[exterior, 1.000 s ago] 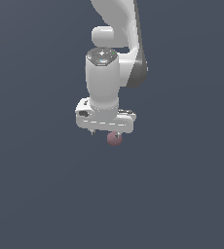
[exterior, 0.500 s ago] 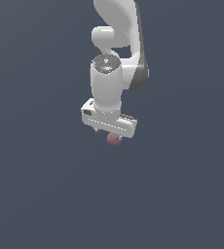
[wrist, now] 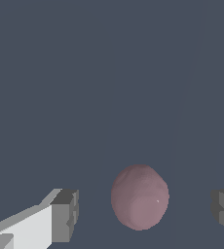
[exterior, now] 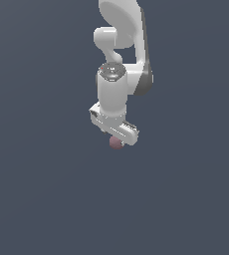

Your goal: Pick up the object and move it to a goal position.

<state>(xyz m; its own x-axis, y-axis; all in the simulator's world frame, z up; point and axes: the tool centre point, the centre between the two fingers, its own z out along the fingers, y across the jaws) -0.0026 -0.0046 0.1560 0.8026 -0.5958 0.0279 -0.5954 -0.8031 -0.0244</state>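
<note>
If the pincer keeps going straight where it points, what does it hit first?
Probably the pinkish-red ball. In the wrist view it sits between the open pincer's fingers, touching neither, and just below it in the exterior view. Depth is unclear.

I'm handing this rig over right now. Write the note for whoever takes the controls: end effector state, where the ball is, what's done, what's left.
End effector: open, with daylight on both sides of the ball in the wrist view; neither finger pad touches it.
Ball: small and pinkish-red, lying between the two fingers; in the exterior view it shows just under the end effector.
Done: the end effector is lined up around the ball.
Left: close on the ball, lift it, and carry it to the goal. No goal marker shows in either view, so confirm its location first.
Caution: the ball is round and small, so it may roll; close gently.
</note>
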